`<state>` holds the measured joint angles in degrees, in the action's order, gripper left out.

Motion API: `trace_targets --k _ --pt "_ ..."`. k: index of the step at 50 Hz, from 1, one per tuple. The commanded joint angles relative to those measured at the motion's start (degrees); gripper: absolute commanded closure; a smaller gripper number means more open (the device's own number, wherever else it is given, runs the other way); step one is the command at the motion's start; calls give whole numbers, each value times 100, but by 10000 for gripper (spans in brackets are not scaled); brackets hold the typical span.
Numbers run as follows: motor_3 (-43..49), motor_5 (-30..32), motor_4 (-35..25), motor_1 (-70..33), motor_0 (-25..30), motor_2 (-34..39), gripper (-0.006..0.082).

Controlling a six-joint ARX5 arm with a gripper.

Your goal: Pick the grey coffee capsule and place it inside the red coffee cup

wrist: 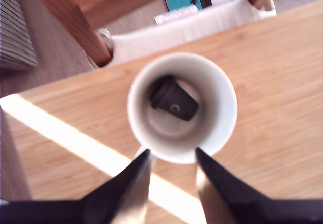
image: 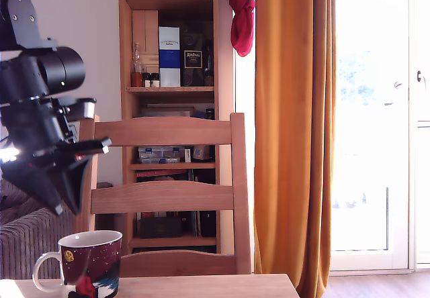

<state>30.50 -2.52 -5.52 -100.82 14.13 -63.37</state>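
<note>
The red coffee cup (image: 94, 258) stands on the wooden table at the exterior view's lower left, its white handle toward that view's left. From above, the wrist view shows its white inside (wrist: 181, 105) with the dark grey coffee capsule (wrist: 173, 99) lying on its side at the bottom. My gripper (wrist: 172, 153) hangs over the cup, mostly closed, with nothing between its two dark fingers (wrist: 128, 183). In the exterior view the gripper (image: 62, 201) sits a little above the cup's rim.
A wooden chair (image: 168, 197) stands right behind the table (wrist: 272, 82), its white seat cushion (wrist: 186, 27) close to the cup. A bookshelf (image: 171, 76) and an orange curtain (image: 292, 130) are farther back. A bright strip of sunlight (wrist: 65, 138) crosses the tabletop.
</note>
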Motion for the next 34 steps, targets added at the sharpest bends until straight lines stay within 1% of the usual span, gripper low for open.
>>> trace_targets --k 1,12,22,27,34 --pt "-24 57 63 540 -120 -35 788" --pt "81 109 614 1606 -332 -26 788" --pt "-83 221 929 2433 -466 116 788" --pt "-232 278 964 2771 -487 302 788" --pt "-562 278 1088 3268 -494 804 788"
